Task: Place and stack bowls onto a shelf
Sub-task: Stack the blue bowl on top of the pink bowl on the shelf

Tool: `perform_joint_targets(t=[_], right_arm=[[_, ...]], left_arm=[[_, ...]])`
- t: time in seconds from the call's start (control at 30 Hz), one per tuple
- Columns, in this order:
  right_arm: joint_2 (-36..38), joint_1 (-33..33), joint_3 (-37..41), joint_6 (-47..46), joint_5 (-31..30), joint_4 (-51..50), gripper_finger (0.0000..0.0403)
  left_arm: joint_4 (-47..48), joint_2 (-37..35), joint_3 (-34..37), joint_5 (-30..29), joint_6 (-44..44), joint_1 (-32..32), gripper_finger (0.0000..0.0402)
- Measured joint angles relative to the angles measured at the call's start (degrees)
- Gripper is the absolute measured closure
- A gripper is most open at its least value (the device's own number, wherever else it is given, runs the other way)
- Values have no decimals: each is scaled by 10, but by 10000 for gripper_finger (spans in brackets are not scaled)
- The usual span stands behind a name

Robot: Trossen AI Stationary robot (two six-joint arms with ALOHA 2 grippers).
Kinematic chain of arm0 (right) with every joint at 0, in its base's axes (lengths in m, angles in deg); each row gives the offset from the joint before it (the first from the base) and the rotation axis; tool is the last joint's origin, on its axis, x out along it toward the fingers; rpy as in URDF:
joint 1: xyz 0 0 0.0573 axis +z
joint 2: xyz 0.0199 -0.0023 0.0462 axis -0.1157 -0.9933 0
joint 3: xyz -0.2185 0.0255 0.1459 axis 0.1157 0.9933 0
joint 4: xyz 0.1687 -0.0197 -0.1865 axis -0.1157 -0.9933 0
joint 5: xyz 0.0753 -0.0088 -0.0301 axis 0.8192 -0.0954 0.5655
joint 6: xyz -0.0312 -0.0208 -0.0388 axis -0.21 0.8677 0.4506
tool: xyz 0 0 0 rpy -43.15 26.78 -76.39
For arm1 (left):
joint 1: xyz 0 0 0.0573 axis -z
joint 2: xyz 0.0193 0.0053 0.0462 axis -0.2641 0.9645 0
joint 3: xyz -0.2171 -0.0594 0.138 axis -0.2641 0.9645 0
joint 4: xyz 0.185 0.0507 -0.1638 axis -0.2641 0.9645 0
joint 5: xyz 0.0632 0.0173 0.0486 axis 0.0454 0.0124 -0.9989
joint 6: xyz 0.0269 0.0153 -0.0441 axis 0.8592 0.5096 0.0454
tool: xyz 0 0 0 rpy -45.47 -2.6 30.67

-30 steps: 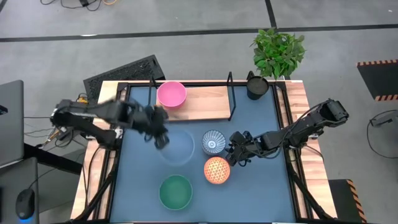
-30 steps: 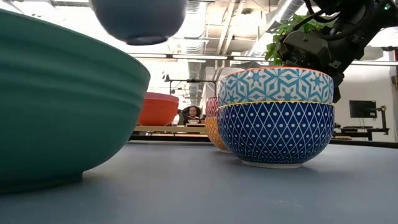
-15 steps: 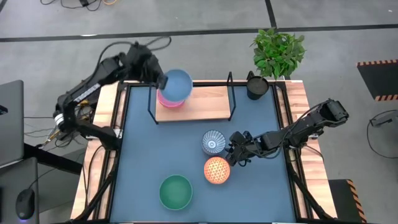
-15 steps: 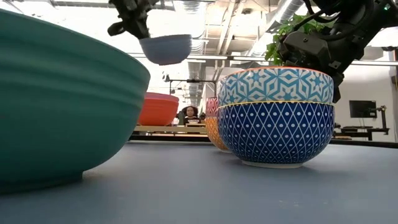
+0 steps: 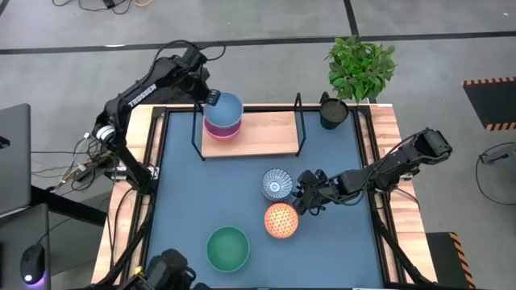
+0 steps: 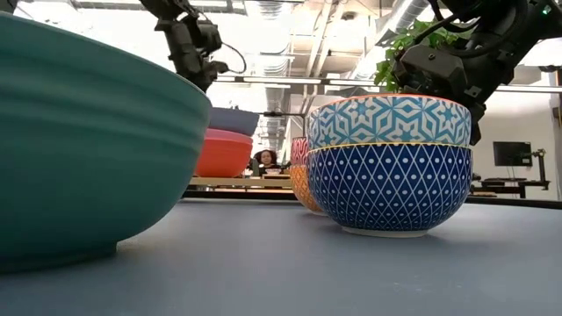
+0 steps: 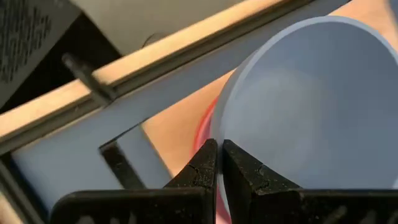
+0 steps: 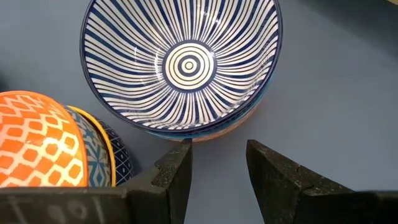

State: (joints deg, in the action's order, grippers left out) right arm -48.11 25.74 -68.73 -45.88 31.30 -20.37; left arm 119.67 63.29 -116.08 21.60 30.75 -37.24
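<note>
— Left gripper point(image 5: 211, 98)?
— Pinched tight on the rim of the pale blue bowl point(image 5: 226, 108), over the left end of the shelf point(image 5: 270, 133). Jaws nearly together in the left wrist view, rim between them.
— Resting in the pink bowl point(image 5: 218, 130)?
— Looks nested inside it; hard to say whether fully seated or just above.
— Right gripper point(image 5: 303, 196)?
— Low over the tabletop point(image 5: 181, 205), fingers point(image 8: 174, 171) parted, gripping nothing. Just beside the blue-striped bowl point(image 5: 276, 184) and near the orange patterned bowl point(image 5: 280, 220).
— Others?
— Teal bowl point(image 5: 227, 247) alone near the front edge, well apart from the shelf. Black cup point(image 5: 332, 112) at the shelf's right end, potted plant point(image 5: 360, 66) behind.
</note>
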Motion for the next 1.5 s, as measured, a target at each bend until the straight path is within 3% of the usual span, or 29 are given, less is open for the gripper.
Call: perform_joint_targets(t=[1.0, 1.23, 1.5], right_arm=[[0, -1, 0, 16, -2, 0, 226], [0, -1, 0, 17, -2, 0, 226], [0, -1, 0, 24, -2, 0, 226]], left_arm=[[48, 1, 0, 31, 24, 3, 399], [46, 1, 0, 31, 35, 16, 372], [27, 1, 0, 9, 48, 24, 313]])
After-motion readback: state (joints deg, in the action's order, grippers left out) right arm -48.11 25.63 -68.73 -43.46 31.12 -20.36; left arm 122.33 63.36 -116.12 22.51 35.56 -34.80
